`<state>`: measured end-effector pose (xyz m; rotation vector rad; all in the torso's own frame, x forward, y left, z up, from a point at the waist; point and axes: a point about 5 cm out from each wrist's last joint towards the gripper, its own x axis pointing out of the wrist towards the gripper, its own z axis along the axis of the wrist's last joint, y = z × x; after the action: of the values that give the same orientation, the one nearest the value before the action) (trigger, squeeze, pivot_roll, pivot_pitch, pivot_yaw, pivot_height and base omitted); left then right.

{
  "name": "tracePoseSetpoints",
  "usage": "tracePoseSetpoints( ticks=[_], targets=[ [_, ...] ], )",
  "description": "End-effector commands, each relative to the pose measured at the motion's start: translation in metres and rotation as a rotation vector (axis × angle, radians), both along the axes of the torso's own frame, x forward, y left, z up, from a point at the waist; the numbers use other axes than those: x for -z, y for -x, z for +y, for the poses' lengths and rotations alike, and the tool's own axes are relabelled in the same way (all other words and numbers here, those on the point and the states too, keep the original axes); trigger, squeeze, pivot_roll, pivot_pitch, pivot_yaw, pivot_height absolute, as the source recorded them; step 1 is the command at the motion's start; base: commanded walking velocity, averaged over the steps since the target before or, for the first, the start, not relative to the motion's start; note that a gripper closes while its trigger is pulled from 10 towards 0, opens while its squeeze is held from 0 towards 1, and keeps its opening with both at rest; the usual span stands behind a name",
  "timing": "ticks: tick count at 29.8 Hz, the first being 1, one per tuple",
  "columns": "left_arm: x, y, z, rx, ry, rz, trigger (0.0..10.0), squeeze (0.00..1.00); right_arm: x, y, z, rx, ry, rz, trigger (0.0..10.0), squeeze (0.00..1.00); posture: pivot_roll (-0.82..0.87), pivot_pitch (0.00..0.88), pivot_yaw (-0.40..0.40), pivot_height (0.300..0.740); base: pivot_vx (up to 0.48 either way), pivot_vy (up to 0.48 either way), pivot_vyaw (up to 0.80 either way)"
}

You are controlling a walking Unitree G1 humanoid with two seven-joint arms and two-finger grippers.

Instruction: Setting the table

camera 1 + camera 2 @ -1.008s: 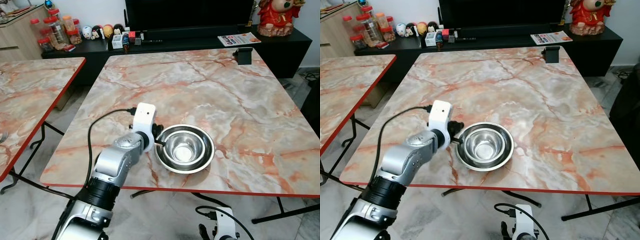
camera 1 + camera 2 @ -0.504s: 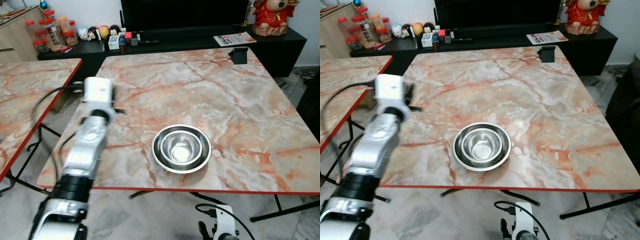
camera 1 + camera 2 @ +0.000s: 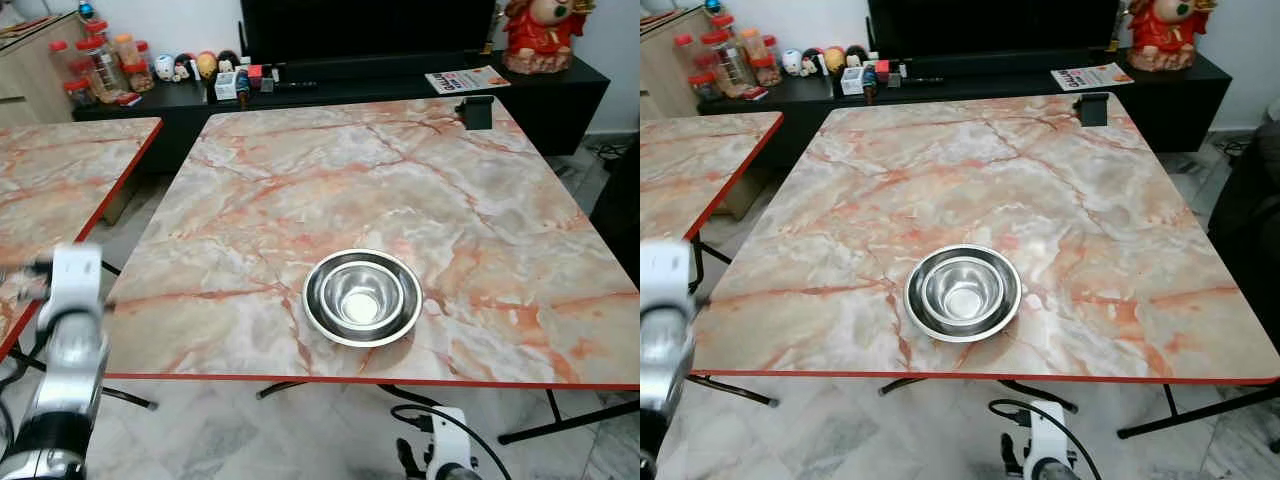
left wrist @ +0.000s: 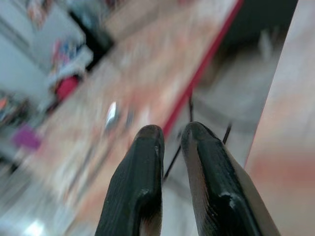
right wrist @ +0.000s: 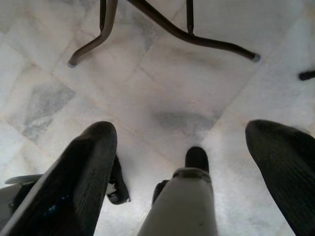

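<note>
Two steel bowls (image 3: 362,297), one nested in the other, sit near the front edge of the marble table (image 3: 300,170). My left arm (image 3: 70,340) is off the table's front left corner, in the gap between the two tables, well apart from the bowls. In the blurred left wrist view, the left gripper (image 4: 170,135) is shut with nothing between its fingers. It points toward the red-edged side table (image 4: 123,83). My right arm (image 3: 440,455) hangs low below the table's front edge. The right gripper (image 5: 189,132) is open over the floor.
A second marble table (image 3: 50,170) stands to the left across a narrow gap. A small black object (image 3: 478,110) sits at the main table's far right corner. Behind is a dark console (image 3: 330,75) with jars, toys and a magazine. Table legs (image 5: 162,24) cross the tiled floor.
My left gripper was at the bowls' left rim, then lifted away and swung left and back off the table. The bowls stayed in place. The camera shifted slightly.
</note>
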<state>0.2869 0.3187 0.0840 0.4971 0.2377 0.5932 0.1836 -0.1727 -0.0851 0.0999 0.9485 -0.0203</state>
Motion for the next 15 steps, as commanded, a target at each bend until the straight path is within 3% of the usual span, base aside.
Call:
tracePoseSetpoints(
  ticks=[1,3,9,15],
  targets=[
    [0.006,0.006,0.005,-0.020,-0.041,0.022,10.0,0.00,0.000,0.000,0.004,-0.005,-0.007,-0.001,10.0,0.00,-0.19,0.000,0.093,0.740,0.000,0.000,0.00],
    [0.012,0.010,0.007,-0.036,-0.056,0.042,10.0,0.00,0.000,0.000,0.004,-0.006,-0.006,-0.001,10.0,0.00,-0.19,0.000,0.093,0.740,0.000,0.000,0.00],
    [0.058,0.054,0.021,-0.214,-0.087,0.213,10.0,0.00,0.001,0.002,0.002,0.001,-0.002,0.002,10.0,0.00,-0.21,0.000,0.104,0.740,0.000,0.000,0.00],
    [0.091,0.082,0.015,-0.279,0.021,0.345,10.0,0.00,0.001,0.002,0.001,0.002,0.001,0.003,10.0,0.00,-0.22,0.000,0.107,0.740,0.000,0.000,0.00]
  ],
)
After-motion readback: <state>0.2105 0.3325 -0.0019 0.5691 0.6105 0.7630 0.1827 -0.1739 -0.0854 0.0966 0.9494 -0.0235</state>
